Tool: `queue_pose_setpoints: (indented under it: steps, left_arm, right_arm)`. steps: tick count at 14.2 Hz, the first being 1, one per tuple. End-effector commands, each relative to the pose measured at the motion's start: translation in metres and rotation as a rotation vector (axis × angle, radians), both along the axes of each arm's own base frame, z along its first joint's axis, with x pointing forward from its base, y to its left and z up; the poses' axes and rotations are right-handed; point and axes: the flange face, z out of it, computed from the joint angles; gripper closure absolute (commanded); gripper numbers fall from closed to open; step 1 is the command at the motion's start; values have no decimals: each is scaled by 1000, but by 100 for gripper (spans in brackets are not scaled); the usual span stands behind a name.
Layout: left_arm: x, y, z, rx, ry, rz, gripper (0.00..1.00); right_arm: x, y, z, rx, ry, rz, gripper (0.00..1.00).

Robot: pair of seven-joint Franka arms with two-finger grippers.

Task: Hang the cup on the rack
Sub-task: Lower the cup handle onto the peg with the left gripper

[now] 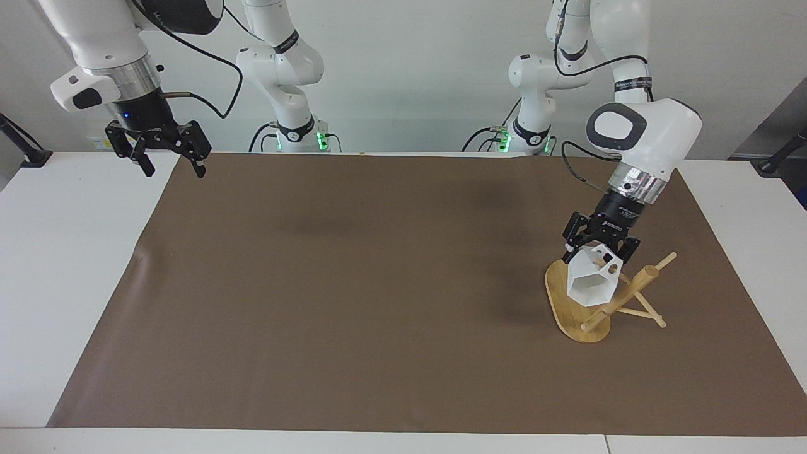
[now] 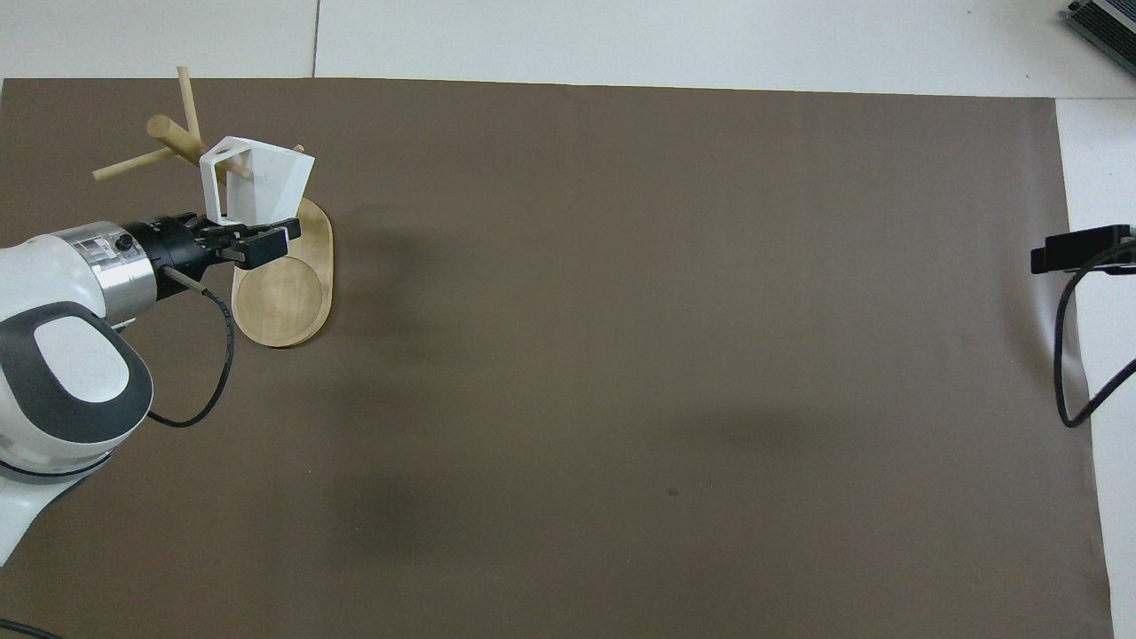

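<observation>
While the left gripper (image 1: 597, 248) hangs over the rack (image 1: 583, 310), we see it clenched on the cup (image 1: 591, 282), gripping the bottom end of the white faceted body. We read the cup as tipped on its side, its angular mouth turned away from the robots and downward, its blocky handle (image 1: 610, 263) with the round hole facing the central post (image 1: 624, 295). In the overhead view the handle (image 2: 216, 177) sits right at one thin peg (image 2: 232, 165), which seems to run into the handle opening, but we cannot tell if the cup's weight is on the peg. The cup is up in the air above the oval base (image 2: 286, 302), clear of it, and held by the gripper.

We place the rack toward the left arm's end of the table, on the brown mat (image 1: 353, 284). Its post looks slanted in both views, with crossing pegs sticking out near the top.

We see the right gripper (image 1: 169, 157) released, its fingers spread apart and holding nothing, raised over the mat's edge at the right arm's end of the table, well out from the robots. That arm waits, well apart from cup and rack. In the overhead view only a dark bit of the right gripper (image 2: 1078, 250) shows at the frame's edge.
</observation>
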Motion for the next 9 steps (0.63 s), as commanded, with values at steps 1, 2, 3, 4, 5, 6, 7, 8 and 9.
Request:
queue_pose_setpoints:
  steps: [1,2,3,4,5,6,7,8,9]
  left_arm:
    - [-2,3,-3,18,1,22,100]
    - [-2,2,-3,18,1,21,100]
    - [-3,3,-4,19,3,23,100]
    - [-3,2,-4,19,3,22,100]
    - [-3,2,-3,19,1,22,100]
    - [-3,2,-4,19,2,21,93]
    - [-3,3,-4,21,2,19,50]
    - [-2,4,-4,19,2,21,1]
    - [-2,6,-3,19,2,24,0]
  right_arm:
    - [-7,2,4,2,13,-9,0]
    - [-7,2,4,2,13,-9,0]
    - [-7,2,4,2,11,-9,0]
    - [-7,2,4,2,11,-9,0]
    - [-7,2,4,2,11,-10,0]
    - [-7,2,4,2,11,-10,0]
    - [-7,2,4,2,11,-9,0]
    - [-7,2,4,2,11,-9,0]
    - [-7,2,3,2,13,-9,0]
